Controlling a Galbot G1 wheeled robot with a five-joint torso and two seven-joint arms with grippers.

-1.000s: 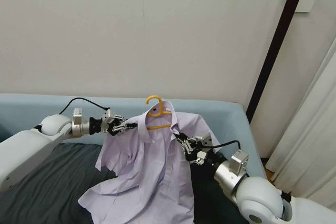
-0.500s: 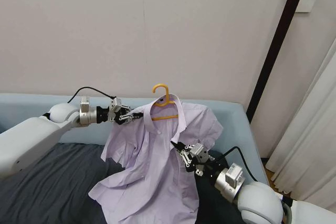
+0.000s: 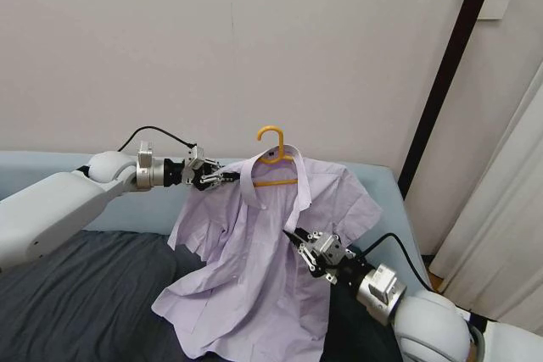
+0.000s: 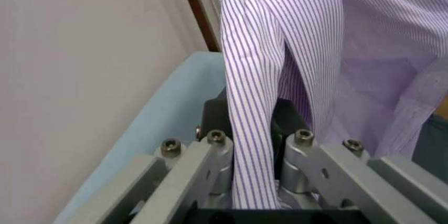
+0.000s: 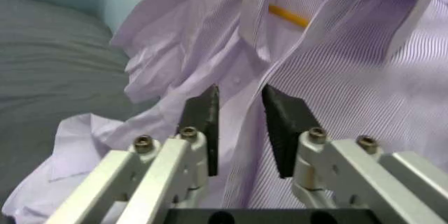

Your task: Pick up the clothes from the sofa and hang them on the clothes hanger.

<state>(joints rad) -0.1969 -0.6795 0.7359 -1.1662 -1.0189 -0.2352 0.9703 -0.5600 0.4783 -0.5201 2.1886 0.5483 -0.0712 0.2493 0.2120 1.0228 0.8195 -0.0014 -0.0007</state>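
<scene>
1. the shirt (image 3: 254, 269) is purple with thin stripes. its top is up in the air over the sofa (image 3: 42, 163), and its bottom part rests on the dark seat.
2. a yellow hanger (image 3: 276, 182) is already inside the collar, with its hook sticking up above the shirt.
3. the left pincer (image 3: 212, 178) is on the left side, near the wall, up by the shirt's shoulder. it is clenched on a fold of the cloth. in the left wrist view the striped cloth runs right through the left pincer (image 4: 252, 124) and fills the gap.
4. the right pincer (image 3: 299, 242) is lower and nearer, at the front of the shirt. in the right wrist view its two fingers (image 5: 206, 124) stand apart. the shirt's front edge shows in the gap, but it does not look squeezed, so i think this pincer is released.
5. i think the shirt is light and very soft. it bends, droops and swings, and it has no stiff part of its own.
6. the smooth cloth could slip off the hanger if it tips, so the hanger should stay level.
7. good places to hold are the thick parts: the collar, the shoulder seam or the button strip down the front. the hard hanger hook is the firmest place of all.
8. a dark pole (image 3: 450, 65) stands far right by the wall. i cannot tell if it is part of the rack.
</scene>
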